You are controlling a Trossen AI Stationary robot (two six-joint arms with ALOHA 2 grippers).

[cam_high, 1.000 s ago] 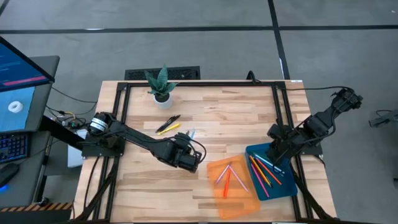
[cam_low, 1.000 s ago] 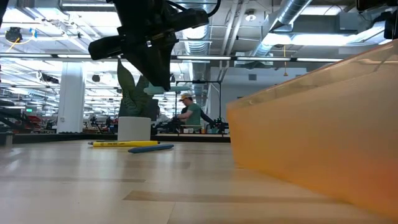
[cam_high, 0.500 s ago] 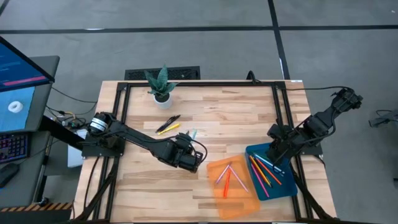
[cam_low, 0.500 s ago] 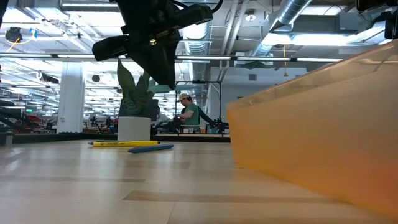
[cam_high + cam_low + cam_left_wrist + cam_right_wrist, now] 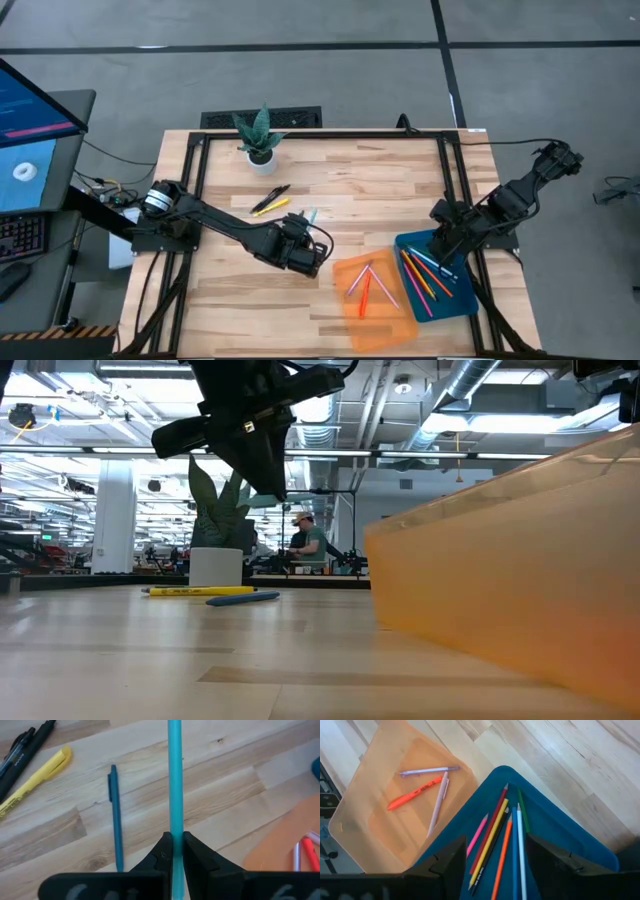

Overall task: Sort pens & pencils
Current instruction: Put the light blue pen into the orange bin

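Left gripper (image 5: 175, 845): pinched on a teal pen (image 5: 174, 775), which is held pointing ahead past the fingertips.
Dark blue pen (image 5: 115, 815): just beside, on the table (image 5: 220, 785).
Right gripper (image 5: 492, 857): part open, hung above pencils (image 5: 492, 840) in the blue tray (image 5: 560, 827).

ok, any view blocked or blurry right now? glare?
Low view: the orange tray wall sits right at the lens, soft, filling the right side; bright ceiling lights behind. Left wrist view: the left gripper and its teal stick cover the centre, table still sharp. High view: evenly lit, no glare.
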